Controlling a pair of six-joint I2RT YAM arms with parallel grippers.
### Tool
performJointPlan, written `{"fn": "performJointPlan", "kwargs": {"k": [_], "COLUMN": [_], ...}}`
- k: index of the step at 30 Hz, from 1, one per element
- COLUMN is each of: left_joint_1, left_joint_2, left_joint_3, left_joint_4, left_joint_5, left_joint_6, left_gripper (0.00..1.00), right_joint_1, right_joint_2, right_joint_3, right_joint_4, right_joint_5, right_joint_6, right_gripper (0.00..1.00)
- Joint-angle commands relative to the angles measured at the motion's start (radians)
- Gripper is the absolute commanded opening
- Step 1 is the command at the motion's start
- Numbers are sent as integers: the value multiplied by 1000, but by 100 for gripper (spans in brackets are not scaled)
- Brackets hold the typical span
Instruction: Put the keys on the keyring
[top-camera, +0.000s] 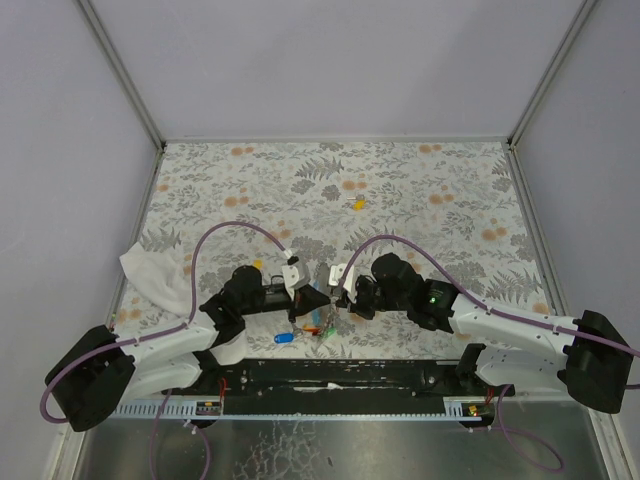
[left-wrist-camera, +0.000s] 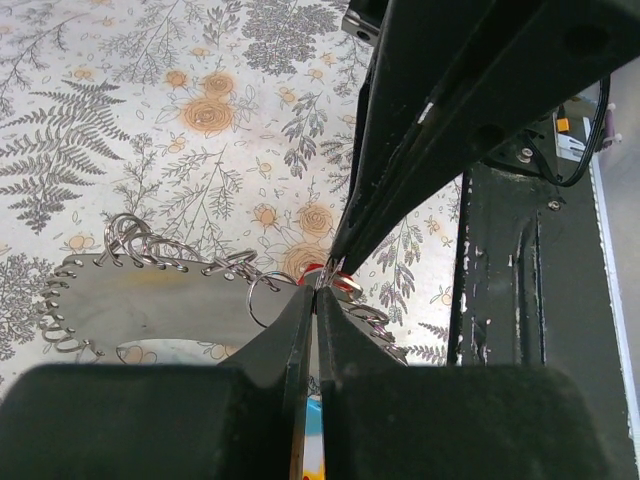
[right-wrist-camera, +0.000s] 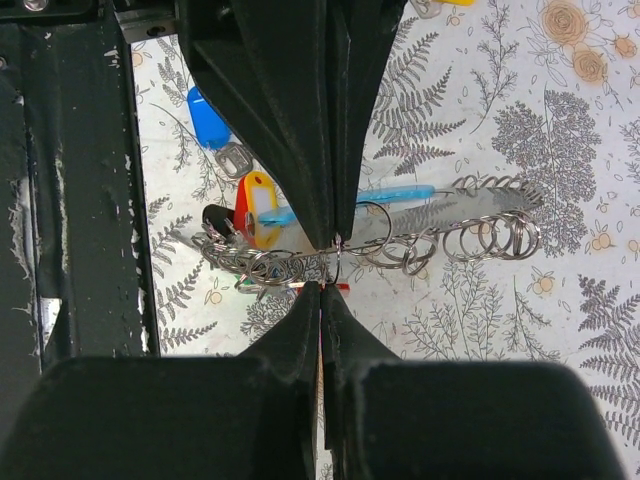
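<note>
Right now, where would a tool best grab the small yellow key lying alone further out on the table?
Probably the yellow key by its plastic head, straight down from above: it lies flat on the table, with nothing close around it.

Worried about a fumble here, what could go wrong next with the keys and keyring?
The left gripper and right gripper meet tip to tip at the keyring, so they may collide or lose it. The metal rings along the grey plate's edge could snag. Anything dropped might slide to the black rail.
</note>
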Motion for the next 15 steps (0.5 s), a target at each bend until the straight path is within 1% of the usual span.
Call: {"fn": "performJointPlan", "kwargs": {"k": [1,5,11,15], "left_joint_1": [-5,-5,-5,-6], "left_joint_2": [7,10,22,16], "left_joint_3": [51,41,11,-11], "left_joint_4": [82,122,237,274], "left_joint_5": [-49,-102,-187,-262], "left_joint_6": [-56,-128,-299,-395], "left_gripper": [0,0,0,0], "right_joint_1": [11,13,18,22], "right_joint_2": [-3,10,18,14], "right_joint_3": [50,51,46,41], "right_joint_4": [43,19,14,28], "right_joint_5": [-22,2,33,53], "right_joint_6": [-32,-49,-75,-65], "right_gripper": [0,0,0,0]}}
